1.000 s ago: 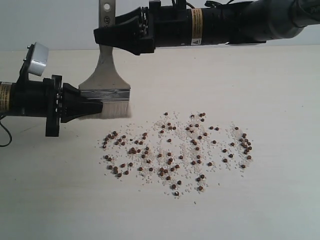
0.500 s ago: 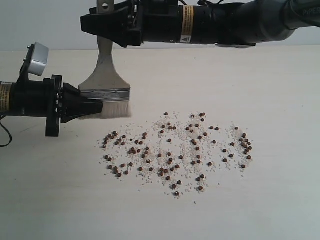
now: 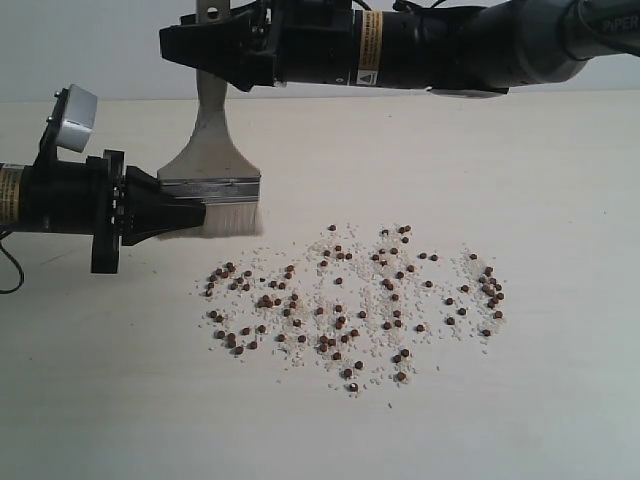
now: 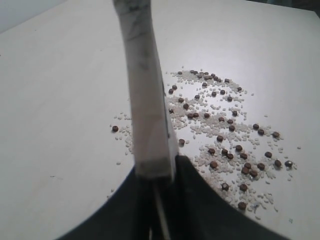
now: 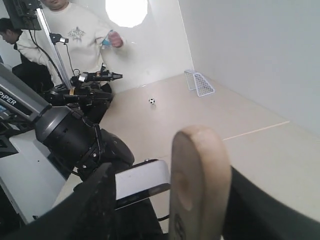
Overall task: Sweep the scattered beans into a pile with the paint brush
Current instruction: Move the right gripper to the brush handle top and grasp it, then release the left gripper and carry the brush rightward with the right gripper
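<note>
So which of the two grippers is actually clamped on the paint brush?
The left gripper: its jaws pinch the paint brush at the ferrule, holding it upright. The right gripper only straddles the handle's top end with jaws wide open.

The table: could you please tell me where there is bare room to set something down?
Bare table lies right of the beans, between them and the camera, and beyond them. Crowded at left, where the left gripper holds the paint brush.
</note>
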Controlling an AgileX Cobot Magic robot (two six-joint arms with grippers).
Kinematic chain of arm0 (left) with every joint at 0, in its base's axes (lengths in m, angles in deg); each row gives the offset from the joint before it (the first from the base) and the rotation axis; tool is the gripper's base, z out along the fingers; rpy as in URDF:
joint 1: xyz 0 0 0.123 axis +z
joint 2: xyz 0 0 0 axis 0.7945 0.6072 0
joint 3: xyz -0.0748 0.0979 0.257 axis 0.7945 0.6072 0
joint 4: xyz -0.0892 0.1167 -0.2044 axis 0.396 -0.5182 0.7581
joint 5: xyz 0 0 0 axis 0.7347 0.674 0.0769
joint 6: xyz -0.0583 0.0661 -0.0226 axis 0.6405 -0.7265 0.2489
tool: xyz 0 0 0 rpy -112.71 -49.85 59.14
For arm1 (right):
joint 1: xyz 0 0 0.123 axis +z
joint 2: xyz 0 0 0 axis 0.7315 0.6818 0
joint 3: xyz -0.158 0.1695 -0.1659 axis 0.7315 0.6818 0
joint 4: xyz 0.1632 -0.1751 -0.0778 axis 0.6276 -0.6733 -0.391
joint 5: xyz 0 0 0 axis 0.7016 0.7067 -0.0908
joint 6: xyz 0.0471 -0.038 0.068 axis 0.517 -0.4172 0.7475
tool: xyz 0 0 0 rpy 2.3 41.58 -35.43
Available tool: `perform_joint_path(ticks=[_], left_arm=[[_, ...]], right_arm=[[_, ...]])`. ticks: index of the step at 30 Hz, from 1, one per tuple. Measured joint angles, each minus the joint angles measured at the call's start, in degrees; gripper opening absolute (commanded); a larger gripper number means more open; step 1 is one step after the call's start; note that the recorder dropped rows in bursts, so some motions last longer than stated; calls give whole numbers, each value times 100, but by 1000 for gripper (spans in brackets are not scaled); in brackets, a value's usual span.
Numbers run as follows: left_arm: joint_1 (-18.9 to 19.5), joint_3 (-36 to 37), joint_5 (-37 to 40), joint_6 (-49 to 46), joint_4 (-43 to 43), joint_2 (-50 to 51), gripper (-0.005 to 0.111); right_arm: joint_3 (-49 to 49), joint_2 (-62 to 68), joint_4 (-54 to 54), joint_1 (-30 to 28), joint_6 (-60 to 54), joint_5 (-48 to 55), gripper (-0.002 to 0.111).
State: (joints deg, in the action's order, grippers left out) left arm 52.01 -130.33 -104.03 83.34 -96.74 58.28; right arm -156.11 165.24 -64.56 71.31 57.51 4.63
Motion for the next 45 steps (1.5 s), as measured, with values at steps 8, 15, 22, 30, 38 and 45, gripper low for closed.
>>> perform_joint_path(ticks=[8,15,22,30,38,45], left_arm=[[0,0,0,0,0,0,0],[0,0,21,-14,-10,0,0],[0,0,21,-14,15,0,35],[0,0,12,256,196,0,46],[168,-13,-8,974,42,-276,37],[277,-13,-8,1713,-33,-521,0]], right_arm=[[0,0,167,0,-150,106,28],[0,0,161,12,-193,154,0],[0,0,161,12,-182,118,0],[0,19,207,-19,-5,482,0],[310,-458,343,-847,259,1024,0],[1363,-1514,500,-1422,134,1248,0]])
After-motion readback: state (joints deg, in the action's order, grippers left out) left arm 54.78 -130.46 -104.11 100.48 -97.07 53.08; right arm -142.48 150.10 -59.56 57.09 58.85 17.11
